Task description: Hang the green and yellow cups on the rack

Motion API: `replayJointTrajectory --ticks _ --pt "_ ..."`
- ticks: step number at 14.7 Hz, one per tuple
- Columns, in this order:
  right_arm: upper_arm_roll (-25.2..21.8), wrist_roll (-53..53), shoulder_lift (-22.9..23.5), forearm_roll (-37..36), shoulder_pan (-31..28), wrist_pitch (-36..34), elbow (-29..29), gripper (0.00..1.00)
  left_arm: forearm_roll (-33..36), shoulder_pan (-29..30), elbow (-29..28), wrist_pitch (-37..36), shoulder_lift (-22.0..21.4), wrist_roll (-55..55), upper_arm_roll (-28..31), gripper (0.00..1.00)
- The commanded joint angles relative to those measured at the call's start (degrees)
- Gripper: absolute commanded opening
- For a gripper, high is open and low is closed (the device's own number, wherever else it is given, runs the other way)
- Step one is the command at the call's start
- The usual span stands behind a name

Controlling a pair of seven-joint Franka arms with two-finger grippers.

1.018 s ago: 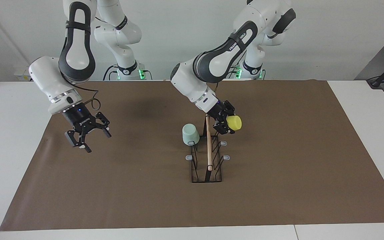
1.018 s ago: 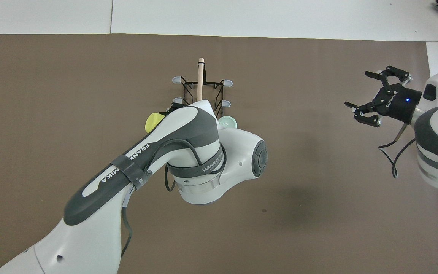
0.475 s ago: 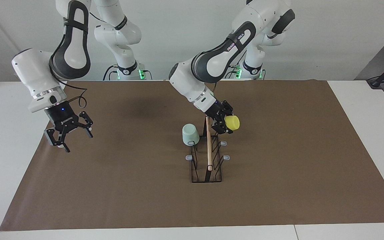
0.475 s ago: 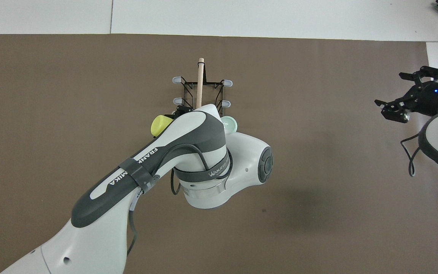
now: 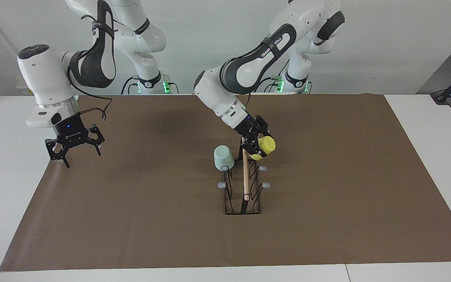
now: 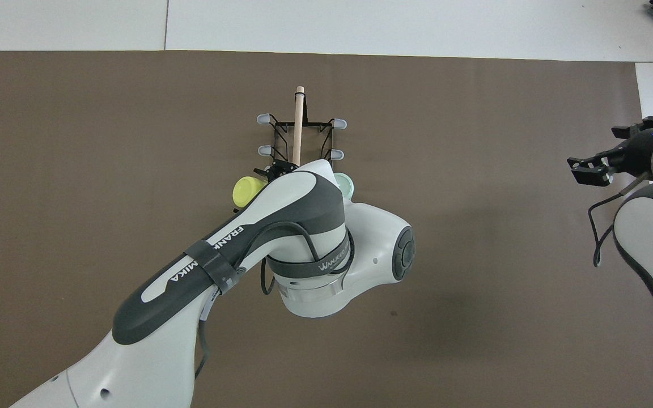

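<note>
The black wire rack point(image 5: 243, 196) with a wooden rod point(image 5: 245, 176) stands mid-table; it also shows in the overhead view point(image 6: 298, 133). The mint green cup point(image 5: 223, 157) hangs upside down on a prong at the rack's end nearest the robots, on the side toward the right arm's end; in the overhead view point(image 6: 344, 182) only its edge shows. My left gripper point(image 5: 257, 145) is opening to let go of the yellow cup point(image 5: 265, 147), tilted over the prong across the rod from the green cup; the yellow cup shows overhead point(image 6: 245, 191). My right gripper point(image 5: 73, 150) is open and empty over the mat's edge.
A brown mat point(image 5: 327, 203) covers most of the white table point(image 5: 425, 117). The left arm's body hides the rack's near end in the overhead view. Several grey-tipped prongs point(image 5: 265, 185) on the rack are bare.
My left gripper has brought the yellow cup closer to the rack's rod. My right gripper has drawn back toward the right arm's end of the table, still open.
</note>
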Motion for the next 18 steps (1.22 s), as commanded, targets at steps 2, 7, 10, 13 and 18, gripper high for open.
replayJointTrajectory --ticks 2,7,10,13,18 --pt "0.68 15.92 -2.05 -7.43 2.58 -8.12 0.92 1.00 0.94 -2.36 3.65 -2.02 1.23 -0.54 0.17 1.00" --pt "0.68 34.45 -1.96 -8.23 7.06 -27.88 9.69 1.00 -0.12 -2.02 4.18 -1.67 -0.87 0.78 0.34 1.00" --pt "1.03 41.15 -1.88 -7.10 7.34 -38.35 16.37 1.00 -7.03 -1.23 4.09 -1.15 -4.82 8.83 2.88 1.00" --pt "-0.19 45.48 -1.17 1.24 5.59 -48.47 23.33 1.00 -16.71 -1.22 2.17 5.24 -11.40 18.33 9.90 1.00" --pt "-1.43 44.95 -3.72 2.14 2.86 -48.76 21.32 1.00 -34.89 -0.87 0.40 13.61 -19.06 35.98 21.51 1.00"
